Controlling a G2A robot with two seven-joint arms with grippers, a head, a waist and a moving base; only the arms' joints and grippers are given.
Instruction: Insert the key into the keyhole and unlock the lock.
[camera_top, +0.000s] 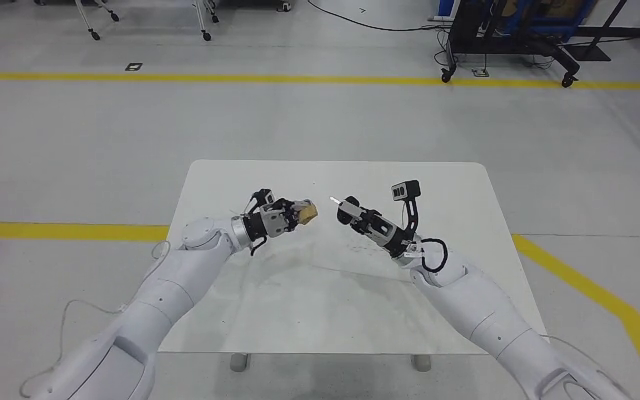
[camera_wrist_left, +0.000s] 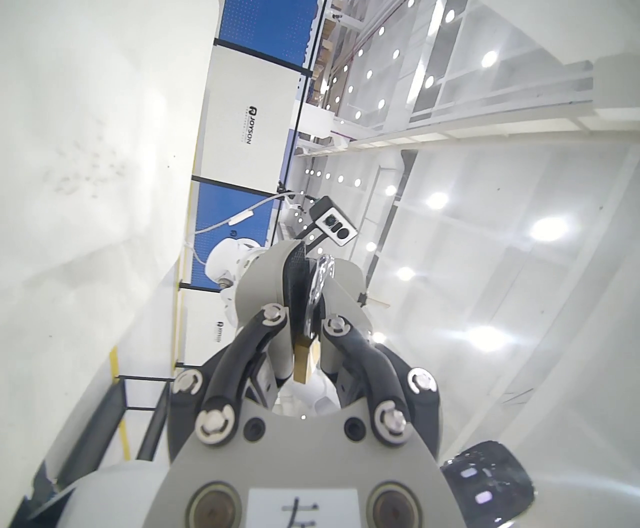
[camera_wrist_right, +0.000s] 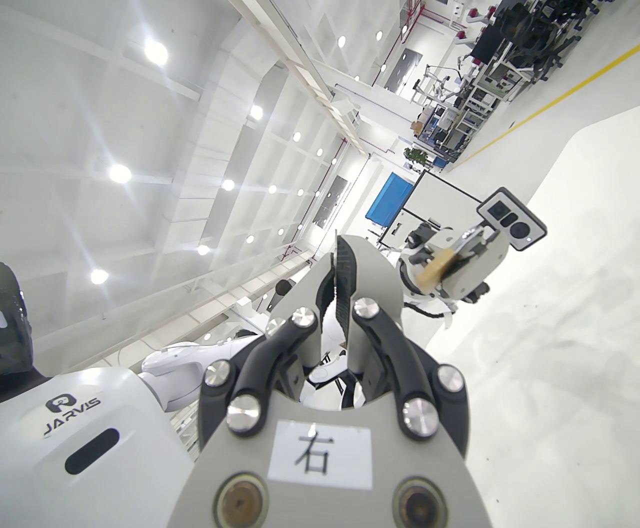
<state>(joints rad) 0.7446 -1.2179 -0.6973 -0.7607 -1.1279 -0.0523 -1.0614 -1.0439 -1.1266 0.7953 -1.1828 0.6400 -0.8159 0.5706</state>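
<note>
Above the table (camera_top: 450, 190) at mid-frame, clenching the left hand (camera_top: 293, 214) on the brass lock (camera_top: 307, 211), pinching the key (camera_top: 337, 202) in the right hand (camera_top: 349, 210), tip facing the lock, near but apart, likely aligning both for insertion.

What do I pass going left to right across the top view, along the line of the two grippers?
left gripper → lock held in it → key, apart from the lock → right gripper holding the key → wrist camera on that arm
</note>
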